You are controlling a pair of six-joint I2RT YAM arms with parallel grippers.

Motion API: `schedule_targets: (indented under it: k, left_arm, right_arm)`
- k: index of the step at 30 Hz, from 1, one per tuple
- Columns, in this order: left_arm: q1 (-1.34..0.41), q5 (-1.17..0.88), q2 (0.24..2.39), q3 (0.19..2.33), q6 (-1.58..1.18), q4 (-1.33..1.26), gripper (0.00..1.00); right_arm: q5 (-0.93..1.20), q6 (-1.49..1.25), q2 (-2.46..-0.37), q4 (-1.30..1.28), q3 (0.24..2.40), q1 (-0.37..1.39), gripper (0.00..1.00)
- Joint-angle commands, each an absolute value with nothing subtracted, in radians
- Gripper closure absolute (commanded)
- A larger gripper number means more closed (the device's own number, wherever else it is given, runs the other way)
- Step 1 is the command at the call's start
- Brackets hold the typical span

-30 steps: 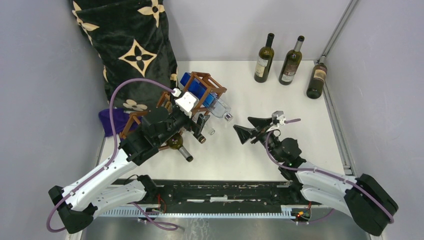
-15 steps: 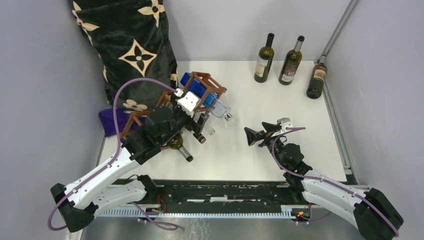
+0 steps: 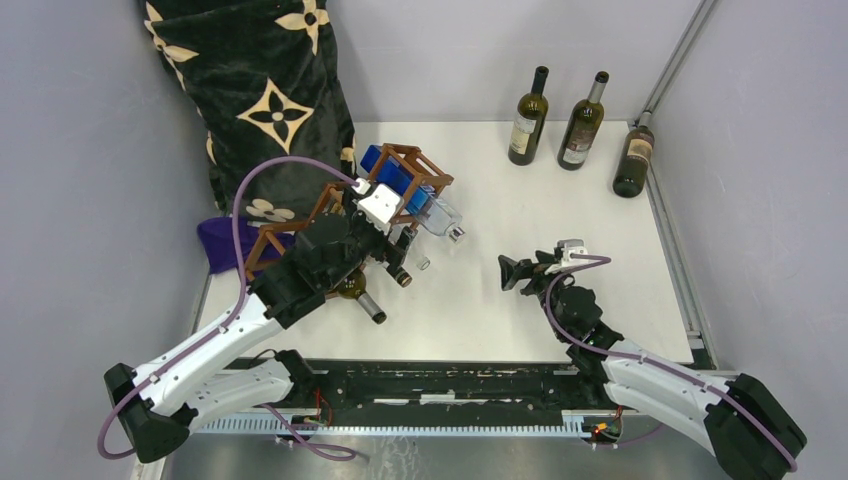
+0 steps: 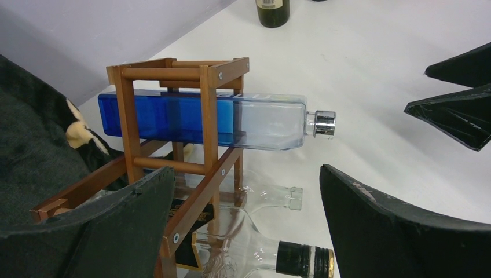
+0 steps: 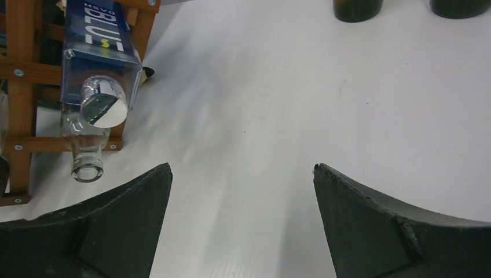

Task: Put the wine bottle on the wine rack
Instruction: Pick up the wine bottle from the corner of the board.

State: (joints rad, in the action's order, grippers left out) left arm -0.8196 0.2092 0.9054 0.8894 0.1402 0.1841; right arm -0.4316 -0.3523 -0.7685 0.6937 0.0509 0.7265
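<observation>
Noting left gripper [image 4: 246,171] and right gripper [image 5: 242,168] gaping empty, wine bottle [image 3: 528,118] standing far-side, well apart from wine rack [image 4: 128,116], risking toppling neighbouring bottle [image 3: 583,122] by reaching in wide.

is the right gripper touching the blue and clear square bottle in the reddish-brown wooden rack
Apart. The right wrist view shows bare white table between the open right gripper and the silver cap of the blue and clear square bottle.
</observation>
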Motion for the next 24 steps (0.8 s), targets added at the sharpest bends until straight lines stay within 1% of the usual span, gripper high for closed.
schedule_targets:
  k: [1, 5, 7, 9, 10, 11, 13, 15, 19, 24]
  left_arm:
    - [-0.816, 0.241, 0.902, 0.885, 0.229, 0.126, 0.00]
    - [-0.816, 0.254, 0.899, 0.883, 0.239, 0.129, 0.00]
    - [-0.817, 0.252, 0.893, 0.884, 0.241, 0.128, 0.00]
    - [-0.816, 0.243, 0.886, 0.884, 0.239, 0.129, 0.00]
    - [-0.816, 0.234, 0.882, 0.885, 0.235, 0.128, 0.00]
    - [-0.817, 0.225, 0.878, 0.885, 0.230, 0.125, 0.00]
    - [-0.816, 0.209, 0.873, 0.885, 0.222, 0.120, 0.00]
    - [-0.816, 0.201, 0.873, 0.883, 0.215, 0.114, 0.00]
    - [-0.816, 0.196, 0.868, 0.881, 0.211, 0.112, 0.00]
    - [-0.816, 0.197, 0.841, 0.871, 0.216, 0.099, 0.00]
  right_arm:
    - [-0.515, -0.362, -0.791, 0.685, 0.074, 0.728, 0.02]
    - [-0.633, -0.345, -0.834, 0.594, 0.160, 0.723, 0.02]
    - [-0.700, -0.318, -0.862, 0.515, 0.253, 0.703, 0.02]
    - [-0.714, -0.320, -0.912, 0.399, 0.375, 0.635, 0.02]
    - [-0.694, -0.346, -0.937, 0.335, 0.443, 0.575, 0.02]
    - [-0.629, -0.363, -0.966, 0.313, 0.496, 0.511, 0.02]
    - [-0.521, -0.409, -1.024, 0.299, 0.579, 0.362, 0.02]
    - [-0.460, -0.388, -1.094, 0.286, 0.679, 0.251, 0.02]
    - [-0.399, -0.317, -1.271, 0.219, 0.909, 0.100, 0.02]
    - [-0.294, -0.260, -1.448, 0.215, 1.085, -0.069, 0.02]
